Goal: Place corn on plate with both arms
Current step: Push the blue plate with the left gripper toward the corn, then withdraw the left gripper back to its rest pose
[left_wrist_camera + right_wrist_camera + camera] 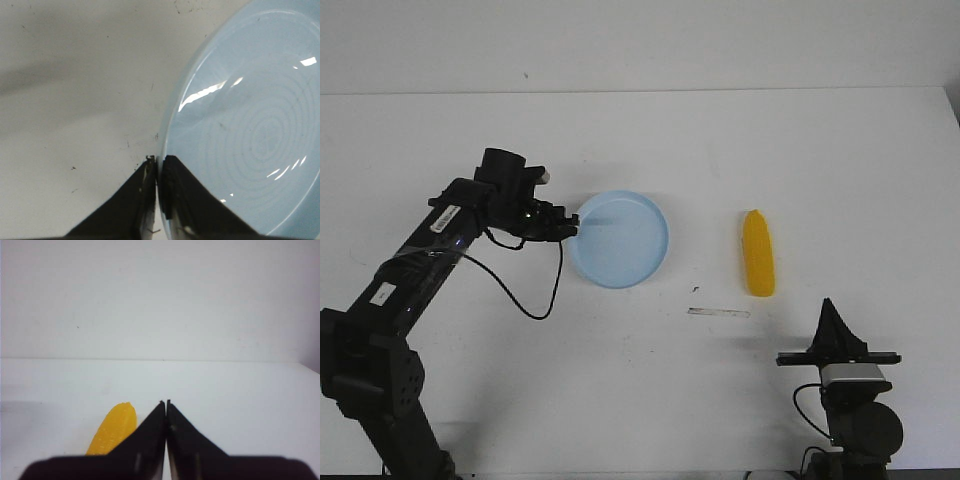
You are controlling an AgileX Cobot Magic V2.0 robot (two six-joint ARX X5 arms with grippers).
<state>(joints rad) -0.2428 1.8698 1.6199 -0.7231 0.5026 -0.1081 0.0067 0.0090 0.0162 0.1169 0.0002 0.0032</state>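
The pale blue plate is held up above the white table left of centre. My left gripper is shut on the plate's left rim; in the left wrist view the rim runs between the two black fingers at my left gripper. The yellow corn lies on the table right of the plate, tip pointing away from me. My right gripper is shut and empty, near the front edge, just right of the corn's near end. The right wrist view shows the corn beside my shut right gripper.
A thin grey strip and a small dark speck lie on the table between plate and corn. The table's back edge meets a pale wall. A black cable loops from my left arm.
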